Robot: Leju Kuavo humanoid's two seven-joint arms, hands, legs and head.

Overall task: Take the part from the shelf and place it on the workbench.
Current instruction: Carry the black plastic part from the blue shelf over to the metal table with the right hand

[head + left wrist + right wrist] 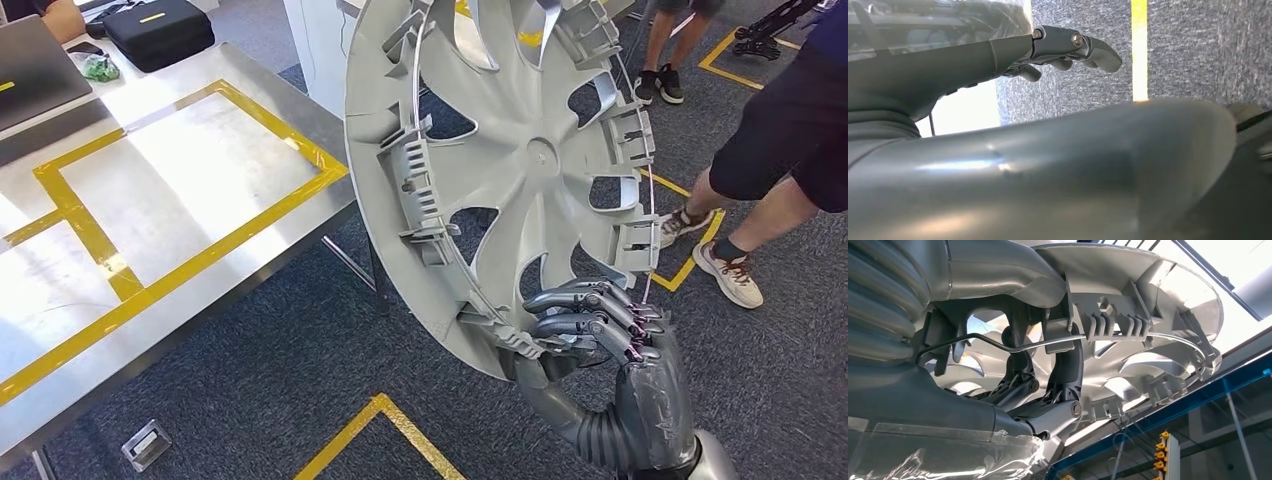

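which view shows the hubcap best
The head view: most of the hubcap shows, inner side with clips and wire ring facing the camera, its lower rim held by the right hand. The right wrist view shows a close, partial stretch. The left wrist view shows carpet.

No text, label, brand, number or sign can be read anywhere in these views.
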